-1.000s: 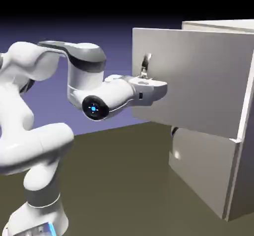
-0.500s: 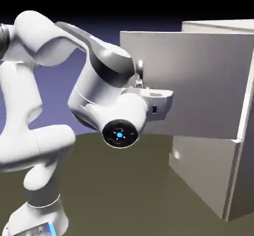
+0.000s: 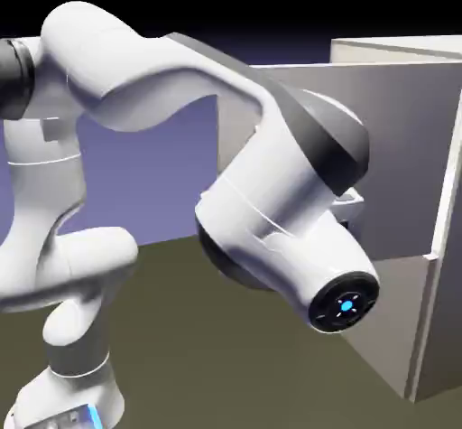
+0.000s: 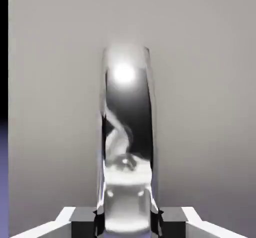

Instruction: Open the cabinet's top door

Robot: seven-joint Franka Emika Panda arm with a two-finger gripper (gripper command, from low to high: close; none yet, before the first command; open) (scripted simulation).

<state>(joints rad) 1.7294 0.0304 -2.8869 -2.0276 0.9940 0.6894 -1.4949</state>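
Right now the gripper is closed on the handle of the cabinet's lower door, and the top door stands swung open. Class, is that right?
Not quite. The hand view shows the gripper closed on the shiny handle of the top door, not the lower one. In the exterior view, that top door does stand swung open from the cabinet.

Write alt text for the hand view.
A shiny dark curved handle stands upright between the gripper fingertips, which close on its lower end. Behind it, the top door, a flat light-grey panel, fills nearly the whole picture.
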